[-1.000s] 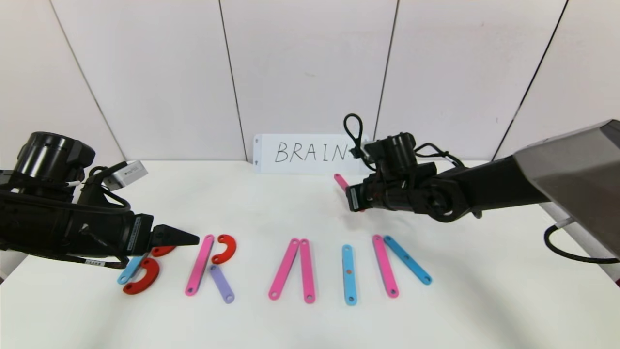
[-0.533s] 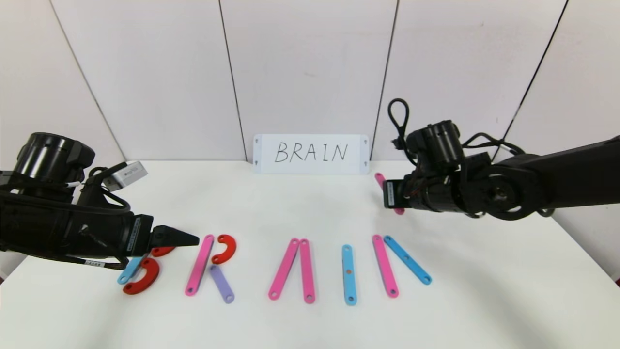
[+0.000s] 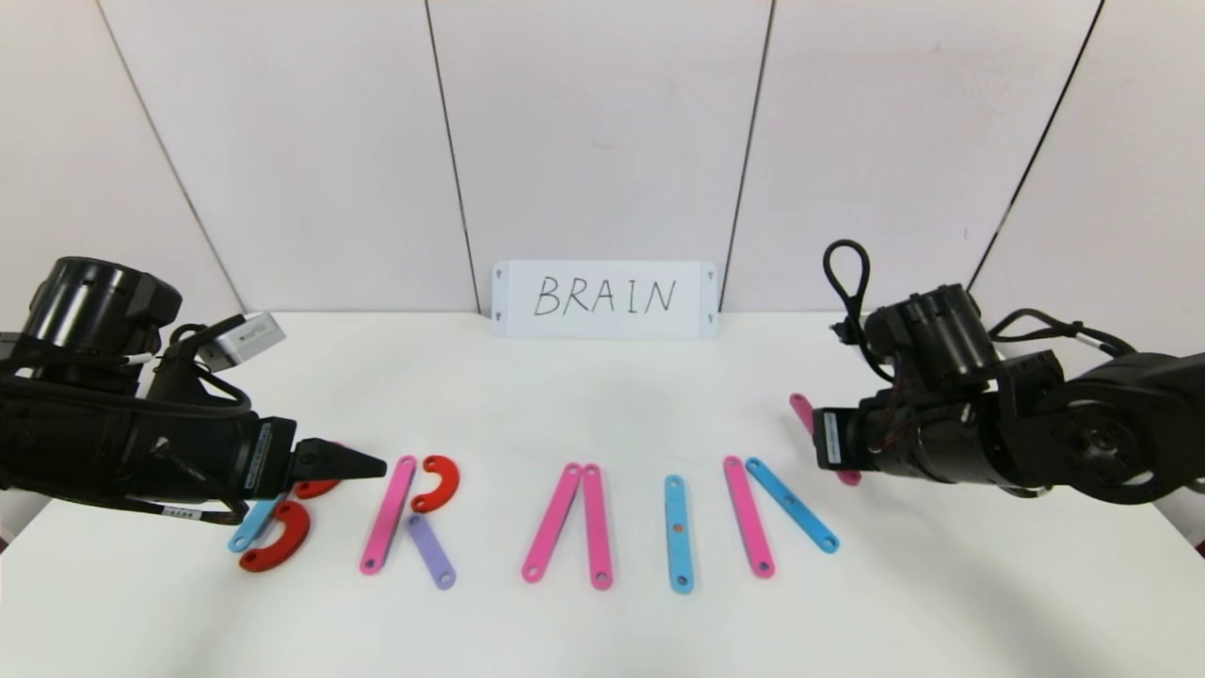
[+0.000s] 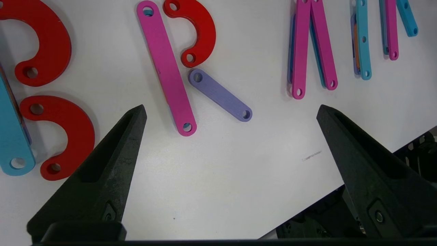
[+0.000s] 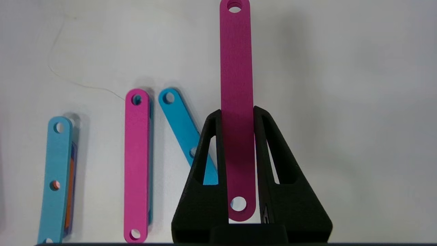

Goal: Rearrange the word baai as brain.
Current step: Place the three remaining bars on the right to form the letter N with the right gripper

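Note:
Flat-piece letters lie in a row on the white table [image 3: 602, 405]. The B's blue strip [image 3: 247, 530] and red curve [image 3: 279, 537] are partly hidden under my left gripper [image 3: 372, 463], which hangs open and empty [image 4: 231, 107]. The R is a pink strip [image 3: 388, 515], a red curve [image 3: 441, 482] and a lilac strip [image 3: 432, 552]. Two pink strips [image 3: 554, 523] form an A and a blue strip [image 3: 679, 533] an I. A pink strip [image 3: 748, 515] and a slanted blue strip [image 3: 792, 504] follow. My right gripper [image 3: 825, 443] is shut on another pink strip [image 5: 235, 61], held just right of the slanted blue strip [image 5: 177, 119].
A white card [image 3: 602, 298] with BRAIN handwritten in black leans on the back wall. Bare table lies to the right of the slanted blue strip and in front of the letters. The table's front edge shows in the left wrist view.
My right gripper has carried the pink strip from in front of the card rightward and toward the front, down beside the slanted blue strip. The left arm has not moved.

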Robot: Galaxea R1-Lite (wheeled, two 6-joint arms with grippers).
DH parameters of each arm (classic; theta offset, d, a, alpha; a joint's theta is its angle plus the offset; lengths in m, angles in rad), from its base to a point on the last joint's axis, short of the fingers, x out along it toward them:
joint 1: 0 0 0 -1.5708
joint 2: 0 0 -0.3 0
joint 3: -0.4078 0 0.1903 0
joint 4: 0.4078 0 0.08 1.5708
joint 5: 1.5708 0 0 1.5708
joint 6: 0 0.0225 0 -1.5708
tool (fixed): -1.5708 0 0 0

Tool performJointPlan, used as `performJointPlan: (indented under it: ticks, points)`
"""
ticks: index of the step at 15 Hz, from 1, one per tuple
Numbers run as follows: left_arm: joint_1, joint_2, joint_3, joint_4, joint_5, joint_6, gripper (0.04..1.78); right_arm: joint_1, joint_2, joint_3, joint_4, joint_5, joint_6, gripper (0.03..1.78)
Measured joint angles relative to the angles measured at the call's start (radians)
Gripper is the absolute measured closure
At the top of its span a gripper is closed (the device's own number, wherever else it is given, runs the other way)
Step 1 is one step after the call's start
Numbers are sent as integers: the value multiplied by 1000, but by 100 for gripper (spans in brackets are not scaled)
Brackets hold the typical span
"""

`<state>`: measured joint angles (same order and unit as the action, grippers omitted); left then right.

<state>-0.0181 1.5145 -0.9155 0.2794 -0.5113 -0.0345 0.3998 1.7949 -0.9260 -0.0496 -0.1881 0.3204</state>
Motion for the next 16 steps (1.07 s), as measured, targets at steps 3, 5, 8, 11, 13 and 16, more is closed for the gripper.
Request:
performJointPlan:
  ticks: [3,5,8,11,13,16]
  points:
    - [0,0,0,0,0,0,8,-1,-27,74,-11,1,9,154]
    - [0,0,0,0,0,0,8,-1,-33,124,-59,4,24,154]
    - [0,0,0,1,0,0,8,-1,-27,201,-157,8,28,154]
    - [0,0,0,1,0,0,8,-1,-20,228,-167,10,33,154]
    - [0,0,0,1,0,0,8,-1,-13,231,-167,10,33,154]
    - [0,0,0,0,0,0,8,-1,5,232,-168,10,35,154]
